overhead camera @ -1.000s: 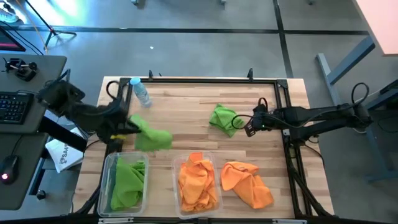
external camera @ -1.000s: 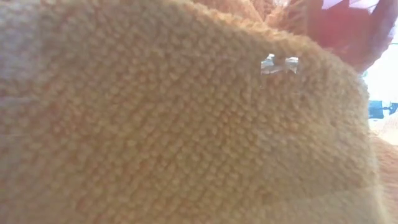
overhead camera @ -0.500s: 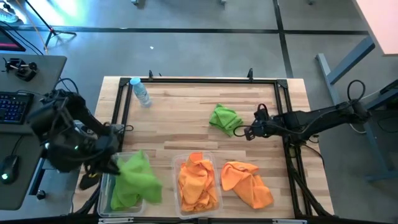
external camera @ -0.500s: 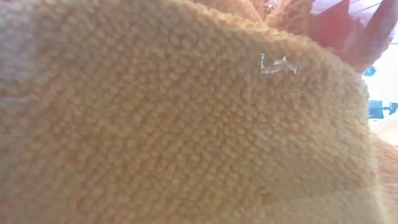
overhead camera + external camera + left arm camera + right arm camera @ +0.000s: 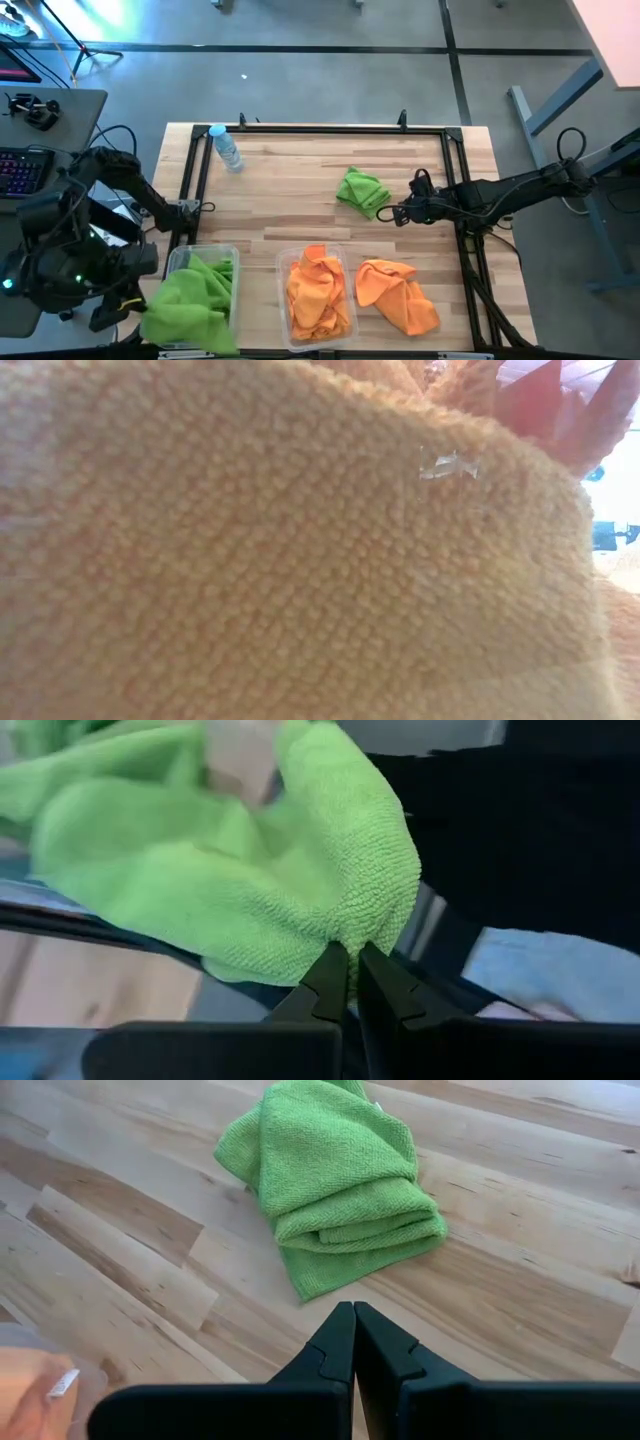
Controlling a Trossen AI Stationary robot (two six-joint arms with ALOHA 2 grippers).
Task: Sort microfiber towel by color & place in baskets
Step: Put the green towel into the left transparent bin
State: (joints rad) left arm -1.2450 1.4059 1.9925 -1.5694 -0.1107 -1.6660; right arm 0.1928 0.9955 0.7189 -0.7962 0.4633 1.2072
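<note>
The step in hand looks like delivery of a green cloth to the green tub. The left gripper (image 5: 349, 982) is clenched on a corner of a green microfiber towel (image 5: 190, 305), which hangs over the outer front corner of the left clear tub (image 5: 229, 250), a tub that already has green cloth inside. The towel is only partly above that tub, so the next move probably calls for shifting the load inward over the tub before the fingers let go.

The right gripper (image 5: 353, 1342) hovers low beside a second, folded green towel (image 5: 335, 1175) lying on the wooden table (image 5: 300, 180) well behind the tubs; its fingers are pressed together and hold nothing. They must open before any grab.

Beside the left tub, the other clear tub (image 5: 285, 262) holds orange towels (image 5: 318, 290), with another orange towel (image 5: 397, 293) loose on the table just beyond it.
</note>
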